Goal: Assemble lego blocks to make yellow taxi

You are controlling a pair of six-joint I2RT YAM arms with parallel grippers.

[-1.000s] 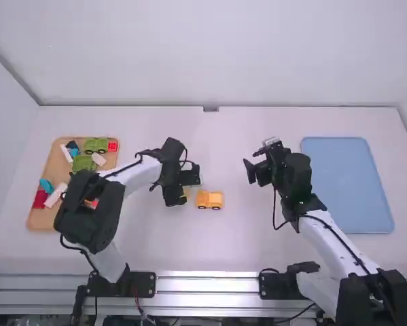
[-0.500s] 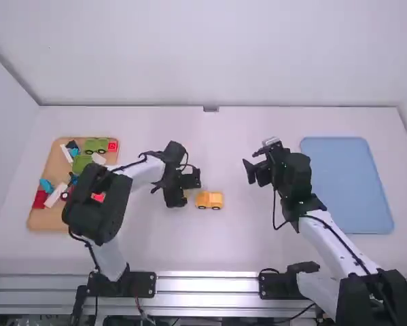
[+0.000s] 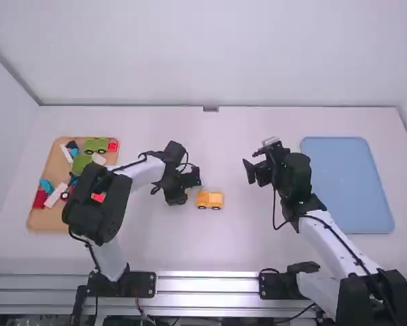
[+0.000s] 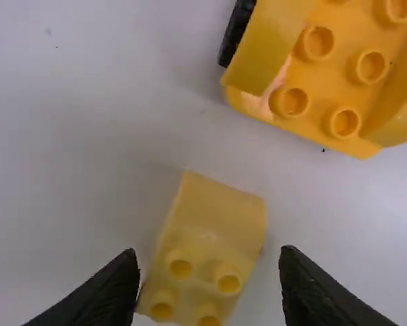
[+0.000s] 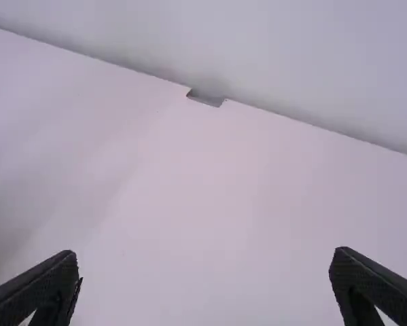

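The small yellow block (image 4: pixel 220 217) lies between the open jaws of the left gripper (image 3: pixel 184 189). Its studded end sits between the fingertips, while its smooth, sloping end points out past them. In the left wrist view, one side of the block has a visible gap to the nearer finger; at the other side, I cannot tell whether block and finger touch. The yellow car body (image 3: pixel 209 200), with black wheels and round studs, stands upright just to the right of this gripper, near the block but apart from it.

The right gripper (image 3: pixel 251 165) is farther right, its jaws apart over the tabletop (image 3: pixel 230 244). The white tabletop runs back to a pale wall (image 3: pixel 210 51), with a small metal bracket (image 3: pixel 210 109) at the join. A metal rail (image 3: pixel 206 284) crosses the near side, by the arm bases.

At the left side, a wooden tray (image 3: pixel 45 219) holds green vehicle pieces (image 3: pixel 96 145) and red, white and blue blocks; the left arm (image 3: pixel 94 204) hangs partly over it. A flat blue tray (image 3: pixel 346 183) lies near the right edge, to the right of the right arm (image 3: pixel 329 238). Bare tabletop stretches between the car body and the right gripper, and also from both grippers back to the wall and forward to the rail.
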